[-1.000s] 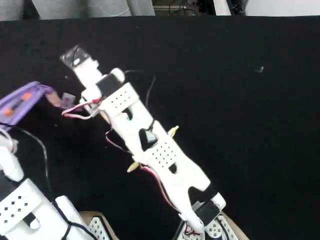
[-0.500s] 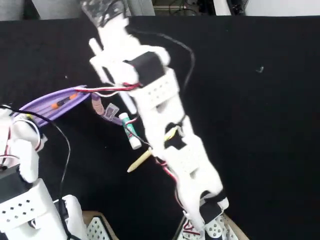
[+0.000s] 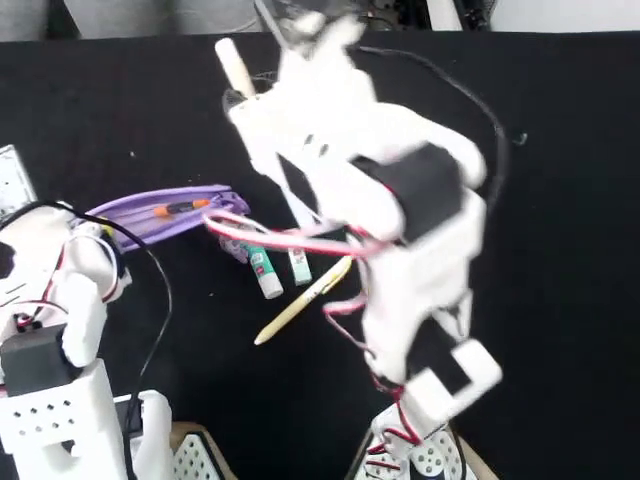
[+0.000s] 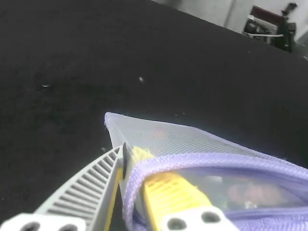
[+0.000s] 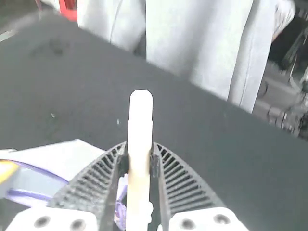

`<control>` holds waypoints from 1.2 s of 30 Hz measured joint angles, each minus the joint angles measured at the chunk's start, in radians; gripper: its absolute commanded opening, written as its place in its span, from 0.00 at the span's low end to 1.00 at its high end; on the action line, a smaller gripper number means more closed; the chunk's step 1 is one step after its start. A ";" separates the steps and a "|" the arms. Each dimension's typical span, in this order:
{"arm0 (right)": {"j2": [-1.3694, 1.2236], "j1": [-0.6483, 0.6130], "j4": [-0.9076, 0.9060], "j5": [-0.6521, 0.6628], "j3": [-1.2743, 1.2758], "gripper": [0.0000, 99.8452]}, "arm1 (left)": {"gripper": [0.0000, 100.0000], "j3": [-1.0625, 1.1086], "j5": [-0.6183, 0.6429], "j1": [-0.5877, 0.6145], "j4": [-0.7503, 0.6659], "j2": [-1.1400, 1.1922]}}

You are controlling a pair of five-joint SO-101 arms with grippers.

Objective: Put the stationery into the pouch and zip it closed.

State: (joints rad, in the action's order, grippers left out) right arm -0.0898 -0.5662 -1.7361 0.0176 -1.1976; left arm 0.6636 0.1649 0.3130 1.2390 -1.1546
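Note:
The purple mesh pouch is held with its left end up off the black table, left of centre, with an orange pen inside. My left gripper is shut on the pouch's left end; in the left wrist view its jaws pinch the pouch's edge beside the zip. My right gripper is raised high over the table's back, shut on a cream-white stick that pokes out past the fingertips. A white glue stick, a small white tube and a yellow pencil lie just right of the pouch.
Red and white cables from the right arm hang over the loose items. The left arm's base fills the front left corner. A person's pale clothing stands beyond the table's far edge.
The right arm has swung up and back from beside the pouch, carrying the cream stick and uncovering the items beneath. The pouch has shifted to the right.

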 measured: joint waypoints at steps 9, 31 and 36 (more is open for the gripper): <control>0.140 0.000 0.000 0.000 0.003 0.01 | 0.03 0.000 0.000 -0.106 0.012 0.000; 0.440 -0.002 0.002 0.000 0.101 0.01 | 0.03 0.012 0.000 -0.123 0.014 -0.002; 0.453 -0.002 0.068 0.000 0.270 0.01 | 0.03 0.012 0.000 -0.123 0.014 -0.002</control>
State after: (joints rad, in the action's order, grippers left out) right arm 0.3629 -0.5677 -1.6686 0.0176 -0.9275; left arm 0.6759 0.1649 0.1903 1.2528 -1.1561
